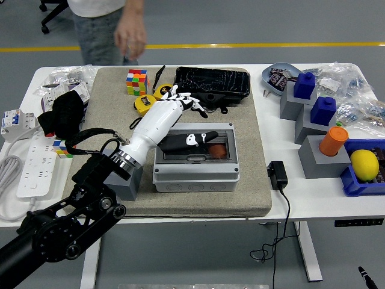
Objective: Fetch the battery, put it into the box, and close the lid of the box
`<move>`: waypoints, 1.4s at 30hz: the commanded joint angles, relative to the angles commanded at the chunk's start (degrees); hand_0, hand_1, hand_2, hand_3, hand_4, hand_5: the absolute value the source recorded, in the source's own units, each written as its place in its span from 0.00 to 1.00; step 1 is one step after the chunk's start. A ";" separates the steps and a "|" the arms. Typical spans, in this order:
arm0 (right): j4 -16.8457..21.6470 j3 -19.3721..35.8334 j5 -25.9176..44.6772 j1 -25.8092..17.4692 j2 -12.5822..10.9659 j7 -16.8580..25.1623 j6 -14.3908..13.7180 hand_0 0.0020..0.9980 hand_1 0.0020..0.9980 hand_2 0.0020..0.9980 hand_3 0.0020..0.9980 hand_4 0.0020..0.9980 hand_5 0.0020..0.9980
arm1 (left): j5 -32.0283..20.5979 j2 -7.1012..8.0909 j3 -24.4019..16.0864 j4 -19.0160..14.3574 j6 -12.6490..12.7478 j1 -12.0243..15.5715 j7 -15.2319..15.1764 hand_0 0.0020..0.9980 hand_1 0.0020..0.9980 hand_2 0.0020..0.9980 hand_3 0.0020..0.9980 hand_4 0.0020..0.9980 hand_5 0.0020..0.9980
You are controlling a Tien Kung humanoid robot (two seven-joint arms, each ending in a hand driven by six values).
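Note:
The grey box (195,174) sits in the middle of the tan mat (252,180). Its clear lid (207,144) lies flat over it. A brown-orange object (220,150) shows dimly inside; I cannot tell if it is the battery. My left hand (187,120), white with black-and-white fingers, reaches in from the lower left over the box's back left corner. Its fingers (180,98) are spread past the back edge, its thumb lies over the lid, and it holds nothing. My right hand is out of view.
A person stands at the far left with a hand (131,36) hanging clear of the table. Two yellow tape measures (146,104), a colour cube (137,81) and a black tray (212,81) lie behind the box. A black adapter (277,174) lies right of it. Grey stands with blue blocks (305,85) are at the right.

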 joint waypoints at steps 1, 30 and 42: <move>0.00 0.22 -0.19 -0.03 0.04 -0.02 -0.02 0.88 0.79 0.74 0.78 1.00 1.00 | -0.91 -0.10 -1.99 -0.97 -1.72 1.11 0.50 0.85 0.87 0.84 0.83 1.00 1.00; 0.00 0.87 -3.97 1.83 0.05 0.11 -1.76 0.88 0.84 0.79 0.80 1.00 1.00 | -42.67 -4.91 -32.30 -4.25 -7.43 18.42 -5.32 0.81 0.86 0.87 0.85 1.00 1.00; 0.00 0.46 -2.04 -1.29 0.87 6.11 -5.56 0.87 0.84 0.81 0.89 1.00 1.00 | -40.49 -4.96 -30.31 -4.57 -3.66 20.19 -7.16 0.73 0.75 0.76 0.76 1.00 1.00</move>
